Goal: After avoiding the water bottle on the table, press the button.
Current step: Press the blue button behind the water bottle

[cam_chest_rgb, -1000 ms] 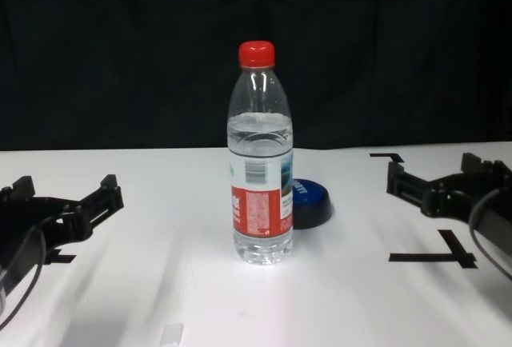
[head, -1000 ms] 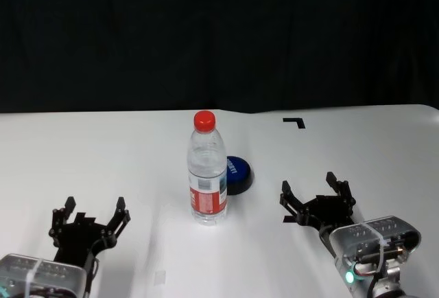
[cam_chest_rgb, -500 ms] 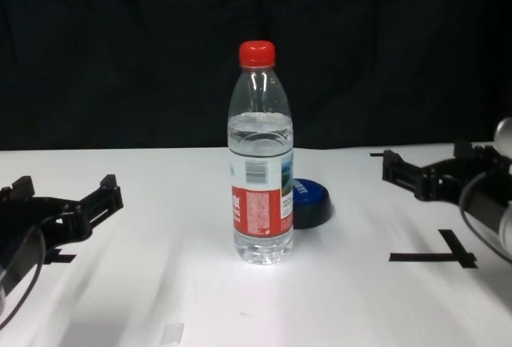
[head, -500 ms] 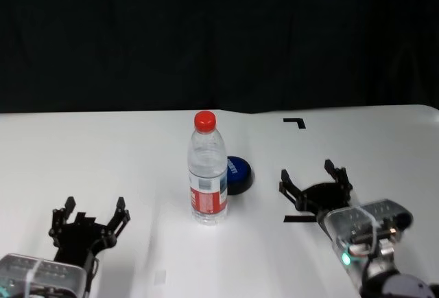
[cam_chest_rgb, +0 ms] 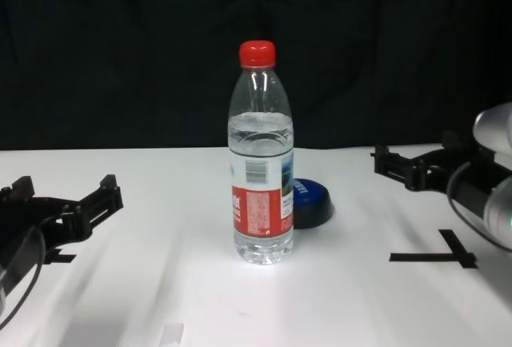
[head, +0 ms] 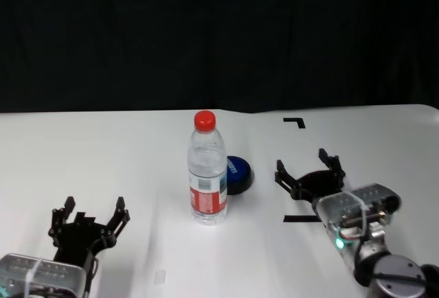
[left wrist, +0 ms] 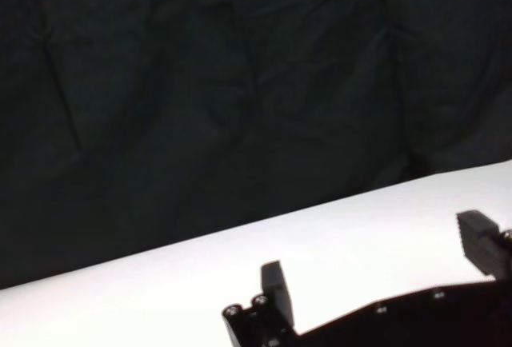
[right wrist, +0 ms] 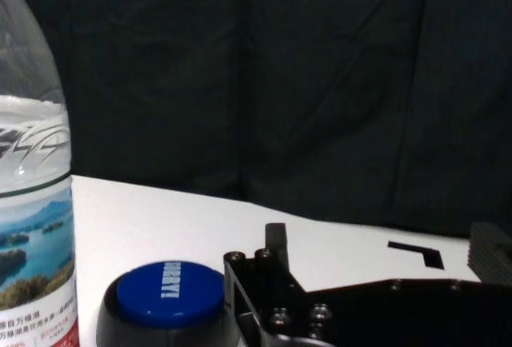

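Right gripper [head: 309, 171] wide, empty, right of button [head: 236, 174], water bottle [head: 207, 167] upright beside button, left gripper [head: 89, 219] wide, near-left on table [head: 103, 154]

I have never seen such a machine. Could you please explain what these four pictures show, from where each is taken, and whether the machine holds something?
This is a robot with two arms, each ending in a gripper, a claw with black fingers. One picture comes from a camera on its head, one from its chest, and one from each wrist. On the white table stands a water bottle with a red cap. Just behind it, to its right, lies a low blue button. The right gripper is open, holds nothing and is to the right of the button, apart from it. The left gripper is also open and empty, near the table's front edge, far from both things.
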Controlling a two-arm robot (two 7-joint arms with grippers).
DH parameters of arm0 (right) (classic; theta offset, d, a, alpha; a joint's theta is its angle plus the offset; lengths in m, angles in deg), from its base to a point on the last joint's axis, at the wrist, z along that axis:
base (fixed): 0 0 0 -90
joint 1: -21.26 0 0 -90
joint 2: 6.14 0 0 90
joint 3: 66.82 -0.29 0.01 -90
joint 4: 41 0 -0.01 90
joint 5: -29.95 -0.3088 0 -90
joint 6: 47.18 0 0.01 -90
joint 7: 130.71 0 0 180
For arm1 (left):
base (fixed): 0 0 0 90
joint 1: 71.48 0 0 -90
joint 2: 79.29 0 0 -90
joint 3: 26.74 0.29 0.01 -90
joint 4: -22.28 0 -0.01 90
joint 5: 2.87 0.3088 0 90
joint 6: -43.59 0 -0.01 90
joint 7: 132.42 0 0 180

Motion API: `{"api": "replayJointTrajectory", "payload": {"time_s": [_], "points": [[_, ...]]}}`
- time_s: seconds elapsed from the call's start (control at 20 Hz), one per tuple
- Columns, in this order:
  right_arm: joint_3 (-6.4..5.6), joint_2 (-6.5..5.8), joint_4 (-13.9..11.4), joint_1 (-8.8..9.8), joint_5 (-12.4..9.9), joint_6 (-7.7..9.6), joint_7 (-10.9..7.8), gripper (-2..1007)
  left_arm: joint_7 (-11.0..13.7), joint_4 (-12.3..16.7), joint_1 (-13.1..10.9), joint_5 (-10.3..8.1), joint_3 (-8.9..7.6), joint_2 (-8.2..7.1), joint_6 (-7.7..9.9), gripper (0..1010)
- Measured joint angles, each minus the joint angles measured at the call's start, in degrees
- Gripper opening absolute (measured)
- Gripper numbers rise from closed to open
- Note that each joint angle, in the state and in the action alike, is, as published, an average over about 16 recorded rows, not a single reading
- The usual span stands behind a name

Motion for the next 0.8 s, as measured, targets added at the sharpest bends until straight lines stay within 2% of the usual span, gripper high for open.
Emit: {"api": "replayJointTrajectory", "payload": {"time_s": [0.35,0.8], "points": [[0.12,0.65,5.1,-3.88,1.0,-0.91,-1.23,1003,0.0,0.0,0.0,0.0,0.0,0.0,0.0,1009],[0.99,1.55,12.8,-9.25,1.9,-2.25,-2.2,1003,0.0,0.0,0.0,0.0,0.0,0.0,0.0,1009]]}}
